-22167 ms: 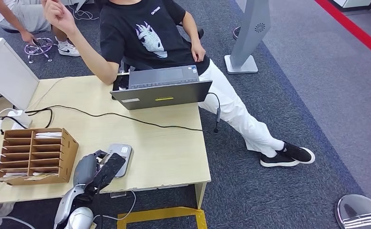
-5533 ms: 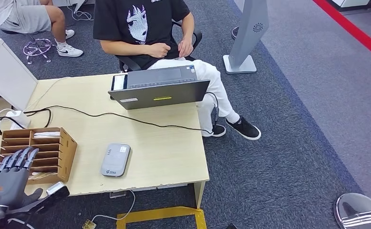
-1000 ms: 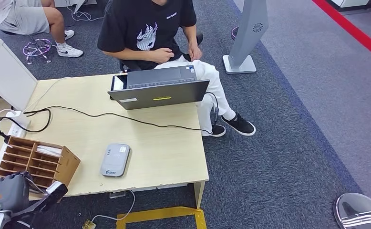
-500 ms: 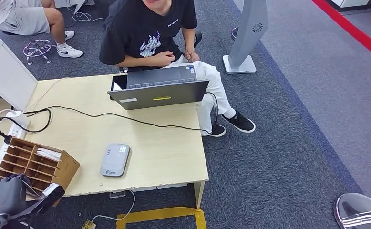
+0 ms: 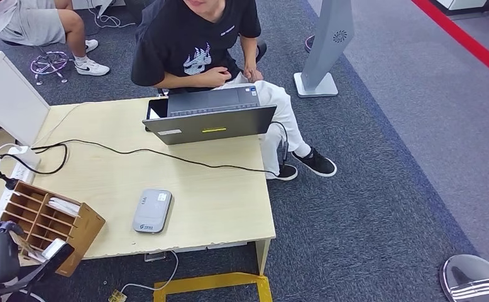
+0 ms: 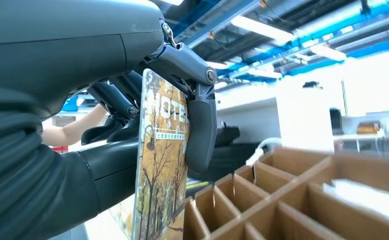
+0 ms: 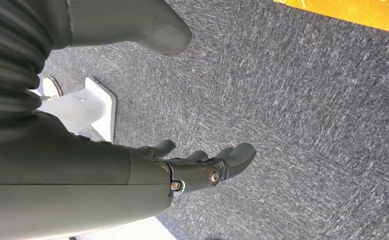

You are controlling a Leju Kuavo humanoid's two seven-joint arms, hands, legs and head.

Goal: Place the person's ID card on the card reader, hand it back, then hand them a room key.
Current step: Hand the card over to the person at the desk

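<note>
**While the left hand holds the room key, the recipient sits across the desk**

With the left hand (image 6: 147, 125) at the near-left corner of the desk (image 5: 210, 201), beside the wooden slot rack (image 5: 47, 220), the room key (image 6: 162, 160) is pinched between thumb and fingers. The left wrist view shows the card standing on edge, printed face outward, just clear of the rack's compartments. Its long axis runs roughly along the fingers.

The card reader (image 5: 152, 211) lies flat further right on the desk, with no card on it. The person (image 5: 192, 44) sits beyond the laptop (image 5: 210, 119), on the far side, ahead and to the right of the left hand. The handover judged next therefore needs a reach forward over the desk.

The right hand (image 7: 202, 165) hangs over carpet, fingers loosely curled, holding nothing; the left hand is nearer.
</note>
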